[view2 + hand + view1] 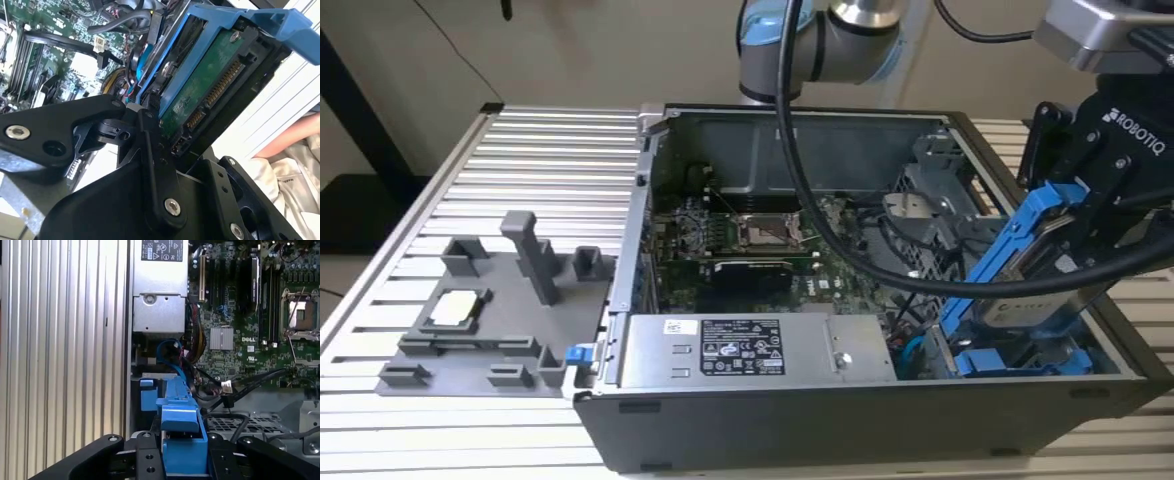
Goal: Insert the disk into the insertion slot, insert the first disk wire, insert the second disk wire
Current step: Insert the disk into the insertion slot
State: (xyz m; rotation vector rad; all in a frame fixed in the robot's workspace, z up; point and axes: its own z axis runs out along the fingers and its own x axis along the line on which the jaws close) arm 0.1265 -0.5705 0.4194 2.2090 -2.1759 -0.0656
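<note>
The jaws are closed on the disk (1021, 262), which is gripped by its blue frame in the gripper (1070, 232). In the first wrist view the blue end tab is seen pinched between the fingers (142, 457). The disk is held tilted, with its lower end dipped into the open computer case (761, 425) just above blue bay rails (1021, 362); contact there cannot be told. A grey power supply box (747, 350) is set just beside the rails, and a green motherboard (747, 250) is laid flat beyond it. The case is stood on a ribbed aluminium table (547, 150). Well apart from the jaws, a grey fixture tray (467, 330) is laid on it. A plain beige wall (614, 50) is seen behind.
</note>
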